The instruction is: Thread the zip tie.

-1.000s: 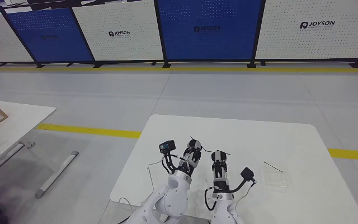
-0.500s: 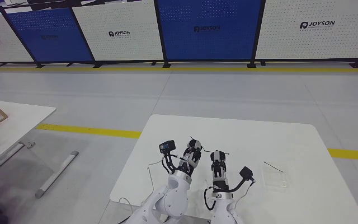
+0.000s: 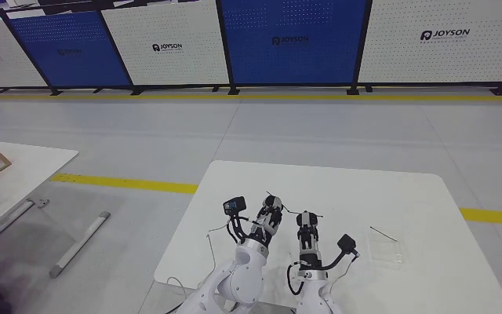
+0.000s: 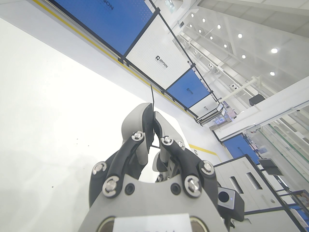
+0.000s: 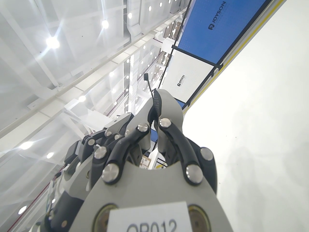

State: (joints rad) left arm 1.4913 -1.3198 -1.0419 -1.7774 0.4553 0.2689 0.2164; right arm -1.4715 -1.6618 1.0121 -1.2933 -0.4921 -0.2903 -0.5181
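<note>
My left gripper (image 4: pixel 152 108) is shut on a thin black zip tie (image 4: pixel 151 95), whose pointed tail sticks out past the fingertips. My right gripper (image 5: pixel 155 95) is shut on a black zip tie (image 5: pixel 149 86) just below its small square head (image 5: pixel 146 76). In the top view the left gripper (image 3: pixel 272 204) and the right gripper (image 3: pixel 304 217) hover side by side over the middle part of the white table (image 3: pixel 329 184), a hand's width apart. A thin black strand (image 3: pixel 289 211) shows between them. Whether both ends belong to one strip I cannot tell.
A clear shallow tray (image 3: pixel 386 250) lies on the table to the right of the right arm, with a loose black zip tie (image 3: pixel 383 233) beside its far edge. Another white table (image 3: pixel 31 169) stands off to the left across the floor.
The right arm shifted a touch to the left half a second ago and is back where it was. Both grippers stay shut on the zip tie.
</note>
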